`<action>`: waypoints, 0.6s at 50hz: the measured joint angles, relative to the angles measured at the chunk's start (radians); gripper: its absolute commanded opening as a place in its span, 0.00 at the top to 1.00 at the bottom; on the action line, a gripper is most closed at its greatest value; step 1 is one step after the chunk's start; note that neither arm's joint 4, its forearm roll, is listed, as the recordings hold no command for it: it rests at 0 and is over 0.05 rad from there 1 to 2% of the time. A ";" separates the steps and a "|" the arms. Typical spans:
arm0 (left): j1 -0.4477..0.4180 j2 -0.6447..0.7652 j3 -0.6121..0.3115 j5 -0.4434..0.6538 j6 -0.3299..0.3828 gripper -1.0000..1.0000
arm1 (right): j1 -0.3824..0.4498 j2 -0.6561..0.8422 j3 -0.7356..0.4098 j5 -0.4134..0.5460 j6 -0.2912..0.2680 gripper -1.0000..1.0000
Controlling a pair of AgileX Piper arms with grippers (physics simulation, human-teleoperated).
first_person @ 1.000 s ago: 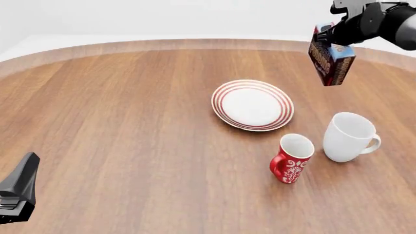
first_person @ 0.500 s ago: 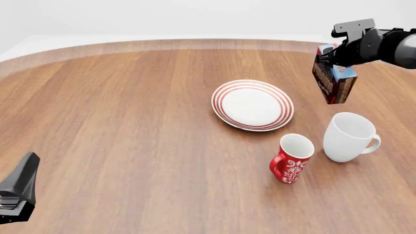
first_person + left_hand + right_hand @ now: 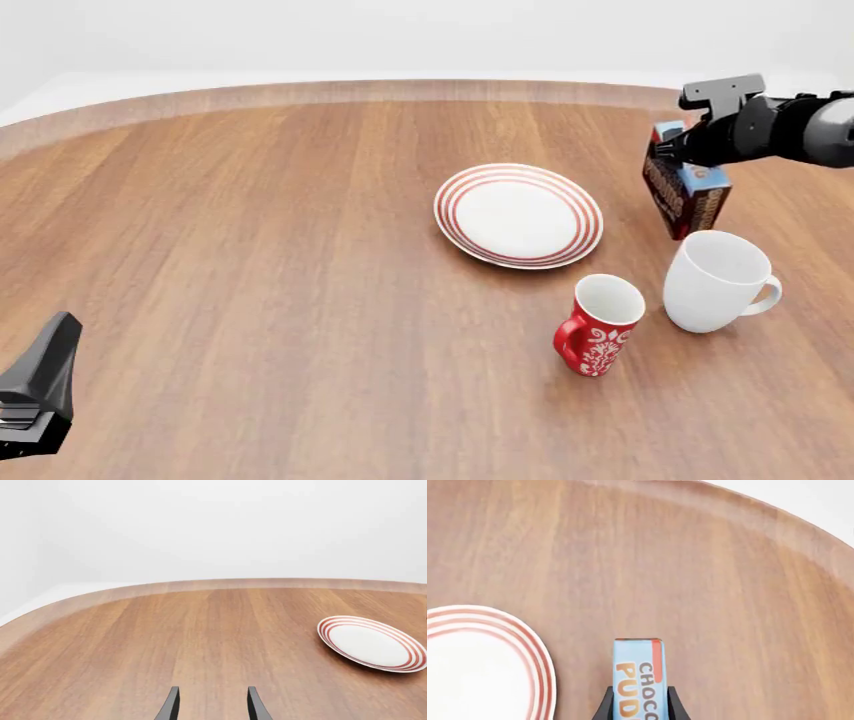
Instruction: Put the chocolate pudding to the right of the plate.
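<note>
— One item under inspection: where is the small rectangular chocolate pudding carton (image 3: 686,192) with the light blue top, dark brown face and red edges?

— To the right of the round white plate with red rings on its rim (image 3: 518,214), apart from it, and just behind the plain white mug (image 3: 718,280) in the front view. It stands tilted. Whether its lower end touches the brown wooden desk (image 3: 267,250) cannot be told.

— Who holds it?

— The right gripper (image 3: 697,128), black, reaching in from the right. Its jaws are clenched on the carton's top end; the right wrist view shows the blue top with orange lettering (image 3: 638,677) pinched between the two dark fingers (image 3: 606,705), with the plate's ringed rim (image 3: 534,660) beside it.

— The left gripper?

— The left gripper (image 3: 211,705) sits low at the near left of the desk, well apart from everything. Its jaws are released, grasping nothing; bare wood shows between the two fingertips.

— Anything else on the desk?

— A red mug with a white pattern (image 3: 599,325), in front of the plate and just left of the white mug.
</note>
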 measured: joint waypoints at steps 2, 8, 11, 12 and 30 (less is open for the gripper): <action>0.000 0.000 0.000 0.000 0.000 0.00 | -0.003 0.002 0.006 -0.005 -0.001 1.00; 0.000 0.000 0.000 0.000 0.000 0.00 | -0.009 0.012 0.022 -0.019 -0.004 1.00; 0.000 0.000 0.000 0.000 0.000 0.00 | -0.010 0.018 0.027 -0.025 -0.005 1.00; 0.000 0.000 0.000 0.000 0.000 0.00 | -0.010 0.020 0.028 -0.026 -0.005 1.00; 0.000 0.000 0.000 0.000 0.000 0.00 | -0.026 0.013 0.037 -0.028 -0.008 0.00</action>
